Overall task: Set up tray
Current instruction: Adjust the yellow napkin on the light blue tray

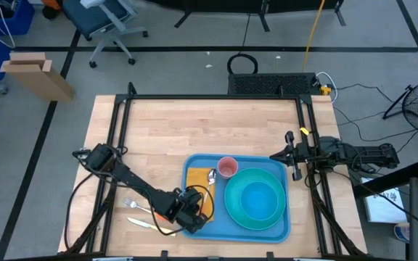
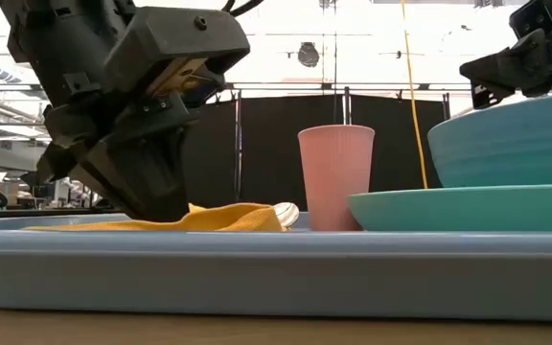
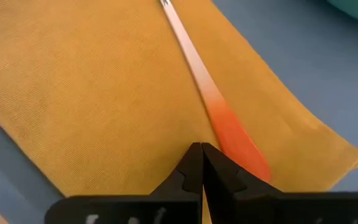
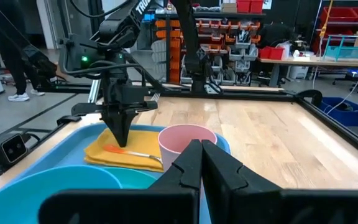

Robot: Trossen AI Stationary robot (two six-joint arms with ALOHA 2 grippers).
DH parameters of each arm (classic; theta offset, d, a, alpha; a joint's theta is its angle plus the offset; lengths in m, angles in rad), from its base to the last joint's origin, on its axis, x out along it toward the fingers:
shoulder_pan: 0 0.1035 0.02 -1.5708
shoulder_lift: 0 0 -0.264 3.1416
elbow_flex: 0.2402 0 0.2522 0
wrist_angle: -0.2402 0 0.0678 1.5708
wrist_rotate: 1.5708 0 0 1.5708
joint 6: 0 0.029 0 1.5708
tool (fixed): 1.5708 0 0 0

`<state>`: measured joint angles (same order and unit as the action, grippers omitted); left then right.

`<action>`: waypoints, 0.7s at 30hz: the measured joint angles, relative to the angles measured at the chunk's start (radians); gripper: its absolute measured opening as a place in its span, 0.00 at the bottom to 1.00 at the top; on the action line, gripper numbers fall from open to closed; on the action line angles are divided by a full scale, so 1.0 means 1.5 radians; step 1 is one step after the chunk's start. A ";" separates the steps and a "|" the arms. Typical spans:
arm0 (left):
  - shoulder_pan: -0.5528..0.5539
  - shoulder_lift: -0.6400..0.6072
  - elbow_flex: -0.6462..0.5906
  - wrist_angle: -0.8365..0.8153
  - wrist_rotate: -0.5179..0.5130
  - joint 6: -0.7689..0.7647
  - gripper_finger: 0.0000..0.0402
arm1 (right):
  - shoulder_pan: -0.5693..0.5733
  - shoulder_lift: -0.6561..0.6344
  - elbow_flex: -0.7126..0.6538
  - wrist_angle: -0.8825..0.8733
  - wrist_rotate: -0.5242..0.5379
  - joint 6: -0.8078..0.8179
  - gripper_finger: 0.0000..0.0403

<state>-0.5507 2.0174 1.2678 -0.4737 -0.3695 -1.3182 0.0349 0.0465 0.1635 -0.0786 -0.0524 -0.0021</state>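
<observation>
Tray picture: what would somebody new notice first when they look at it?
Probably the big blue tray at the table's near edge, holding a teal bowl on a plate, a pink cup and a yellow napkin. Next, the left gripper pressed down over the napkin, where a spoon with an orange handle lies. The right gripper waits off the tray's right side.

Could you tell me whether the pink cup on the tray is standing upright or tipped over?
Upright. The pink cup stands on its base on the tray, rim up in the low view, beside the teal plate.
</observation>
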 joint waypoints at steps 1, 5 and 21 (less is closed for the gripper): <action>0.000 0.000 0.000 0.005 0.000 0.000 0.00 | 0.000 0.001 0.000 0.001 0.001 0.000 0.00; 0.001 0.002 0.000 0.029 0.002 0.005 0.00 | 0.000 0.001 0.000 0.000 0.002 -0.005 0.00; 0.005 0.000 0.012 -0.034 0.028 0.022 0.00 | 0.000 0.001 0.000 0.000 0.002 -0.006 0.00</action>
<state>-0.5438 2.0172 1.2855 -0.5255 -0.3273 -1.2855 0.0345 0.0483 0.1631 -0.0788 -0.0498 -0.0109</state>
